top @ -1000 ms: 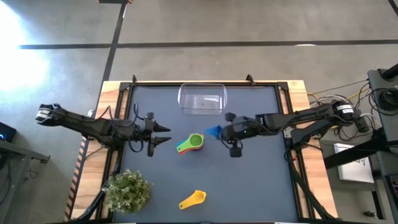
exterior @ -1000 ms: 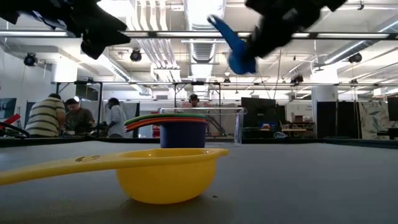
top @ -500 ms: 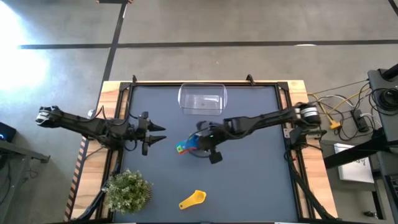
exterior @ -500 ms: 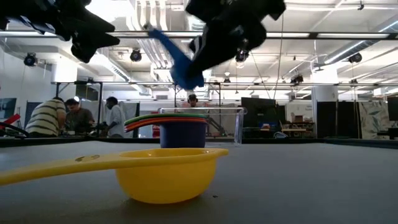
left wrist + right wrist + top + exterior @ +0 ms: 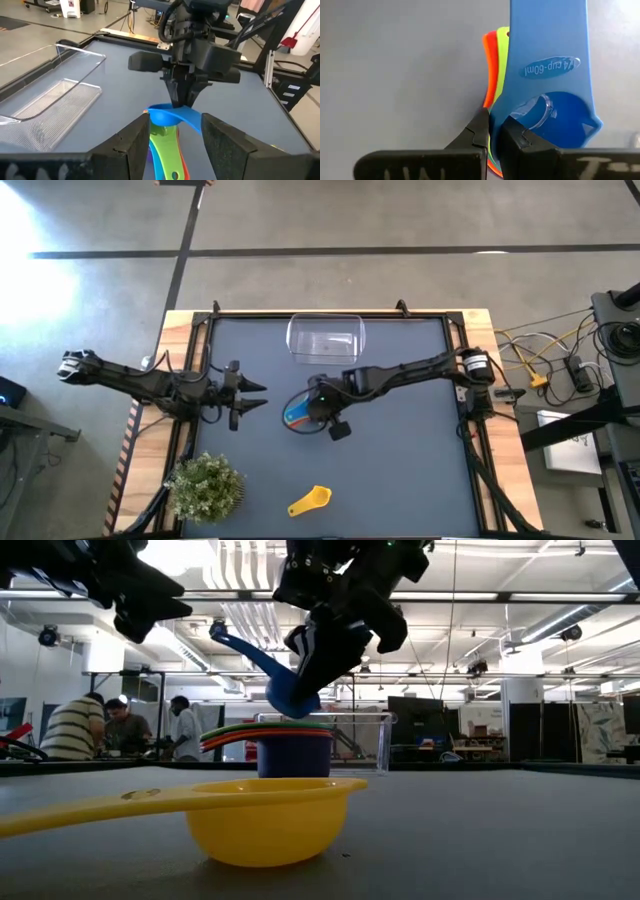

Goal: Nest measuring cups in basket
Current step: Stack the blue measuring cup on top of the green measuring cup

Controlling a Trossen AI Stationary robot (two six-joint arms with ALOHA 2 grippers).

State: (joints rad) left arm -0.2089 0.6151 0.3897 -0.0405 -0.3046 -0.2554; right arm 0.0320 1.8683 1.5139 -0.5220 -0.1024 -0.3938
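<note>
My right gripper (image 5: 312, 408) is shut on the blue measuring cup (image 5: 288, 692) and holds it just above the nested stack of cups (image 5: 270, 743), whose orange, red and green handles fan out toward the table's near left (image 5: 293, 418). The stack rests on its bowl (image 5: 295, 755) in mid-table. The yellow cup (image 5: 310, 501) sits on its bowl near the near edge. The clear basket (image 5: 325, 340) stands at the far edge. My left gripper (image 5: 255, 395) hovers open left of the stack, pointing at it (image 5: 175, 122). My right gripper pinches the blue cup's bowl wall (image 5: 506, 120) at one side, one finger (image 5: 517, 137) inside the bowl and the other (image 5: 479, 132) outside. The fingers come from above, pointing down. The cup is lifted clear and tilted, its handle (image 5: 232, 642) slanting upward.
A small green potted plant (image 5: 205, 488) stands at the table's near left corner. Bare grey table lies right of the stack and around the yellow cup. People stand in the room beyond the table (image 5: 90, 725).
My right gripper has carried the blue cup from right of the stack toward the table's left and downward, until it hangs just over the stack. The cup has stayed in the hold and its handle now slants up.
</note>
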